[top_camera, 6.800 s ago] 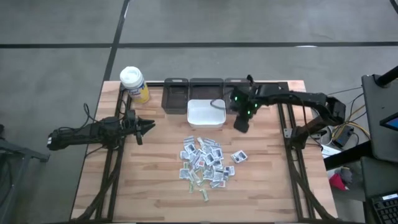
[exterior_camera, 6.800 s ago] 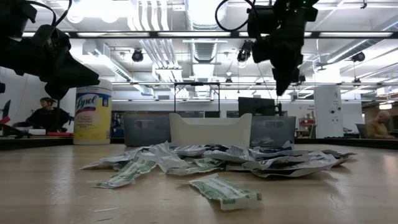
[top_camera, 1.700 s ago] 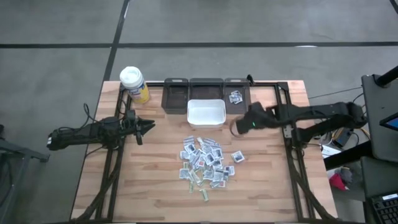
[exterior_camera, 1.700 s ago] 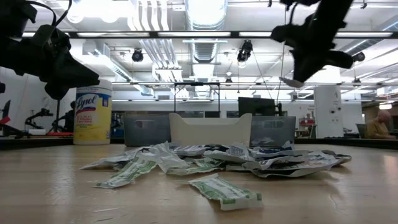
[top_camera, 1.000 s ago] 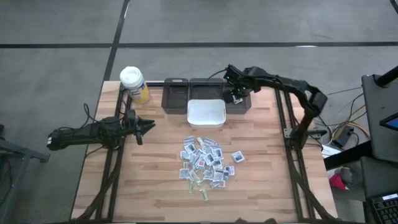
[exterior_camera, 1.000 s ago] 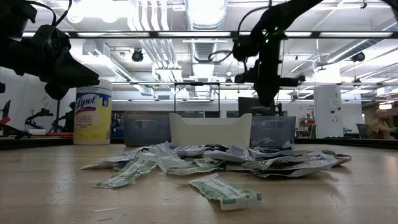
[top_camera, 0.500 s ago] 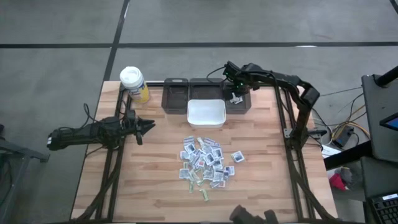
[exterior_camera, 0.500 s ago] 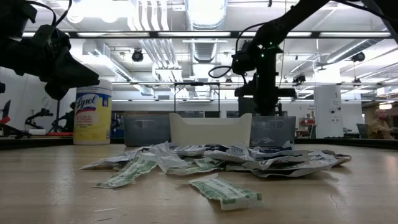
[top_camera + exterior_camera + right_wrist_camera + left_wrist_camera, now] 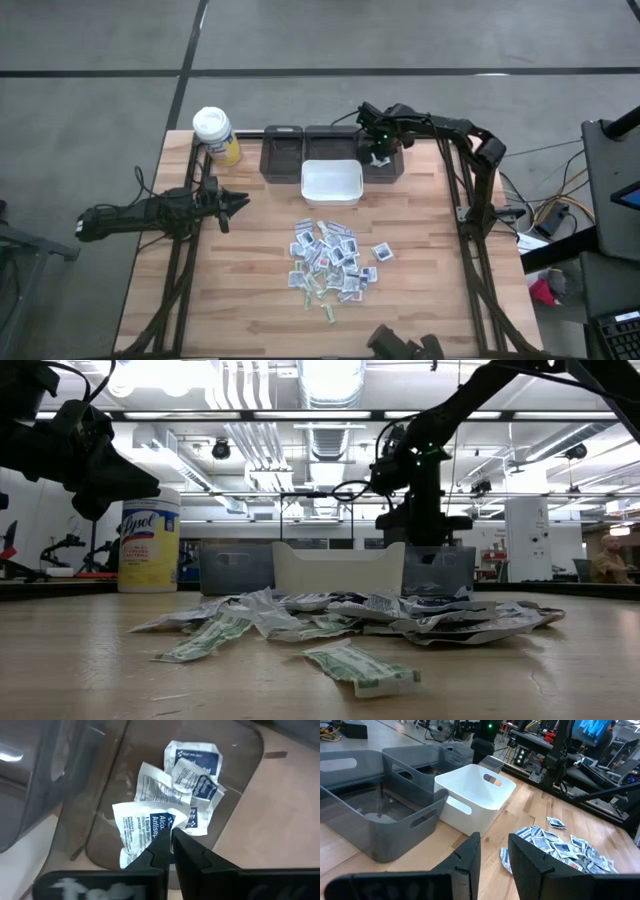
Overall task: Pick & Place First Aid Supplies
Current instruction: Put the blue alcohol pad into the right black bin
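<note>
Ceiling strip lights [image 9: 330, 380] throw strong white light down, and they burn out to pure glare high above the white bin in the low view. Against that brightness both arms turn to near-black silhouettes. From overhead the wooden worktop [image 9: 250, 300] is evenly lit, with only faint, soft shadows under the arm beams. Close behind the left gripper [image 9: 492, 851] its own fingers blur, while the white bin [image 9: 475, 795] ahead stays crisp. Beneath the right gripper the grey bin floor [image 9: 235, 765] carries a dull sheen, and the dark bar nearest that camera is smeared out of focus.
</note>
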Available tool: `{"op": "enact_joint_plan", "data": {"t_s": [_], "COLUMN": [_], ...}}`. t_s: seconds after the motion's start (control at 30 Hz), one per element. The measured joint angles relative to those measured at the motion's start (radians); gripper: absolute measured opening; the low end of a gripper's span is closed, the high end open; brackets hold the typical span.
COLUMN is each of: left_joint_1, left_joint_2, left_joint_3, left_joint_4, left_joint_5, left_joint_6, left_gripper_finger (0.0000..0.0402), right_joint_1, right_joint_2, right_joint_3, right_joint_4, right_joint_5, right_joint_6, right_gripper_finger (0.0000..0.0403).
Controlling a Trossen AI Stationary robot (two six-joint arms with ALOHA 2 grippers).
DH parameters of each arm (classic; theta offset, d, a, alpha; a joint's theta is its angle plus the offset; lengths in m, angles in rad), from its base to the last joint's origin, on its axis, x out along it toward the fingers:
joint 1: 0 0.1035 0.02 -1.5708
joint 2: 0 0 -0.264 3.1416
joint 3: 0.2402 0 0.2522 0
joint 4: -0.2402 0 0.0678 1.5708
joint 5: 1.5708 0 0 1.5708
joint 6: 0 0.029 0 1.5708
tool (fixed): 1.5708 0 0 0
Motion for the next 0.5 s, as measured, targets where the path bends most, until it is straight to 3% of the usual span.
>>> {"op": "enact_joint_plan", "data": {"t_s": [0.3,0.5], "left_joint_1": [0.000,0.000], "left_joint_2": [0.000,0.000], "left_joint_3": [0.000,0.000], "left_joint_4": [0.000,0.000], "left_joint_5": [0.000,0.000], "left_joint_6": [0.000,0.000], "left_gripper_finger": [0.0094,0.0094], "right_joint_1": [-0.013,-0.005], "right_joint_2": [-0.011,-0.054], "right_joint_3": [0.000,0.000], "right_joint_4": [0.001,-0.015], "right_joint_5": [0.004,0.005], "right_joint_6": [0.000,0.000], "right_gripper_finger": [0.0092,0.0105]}}
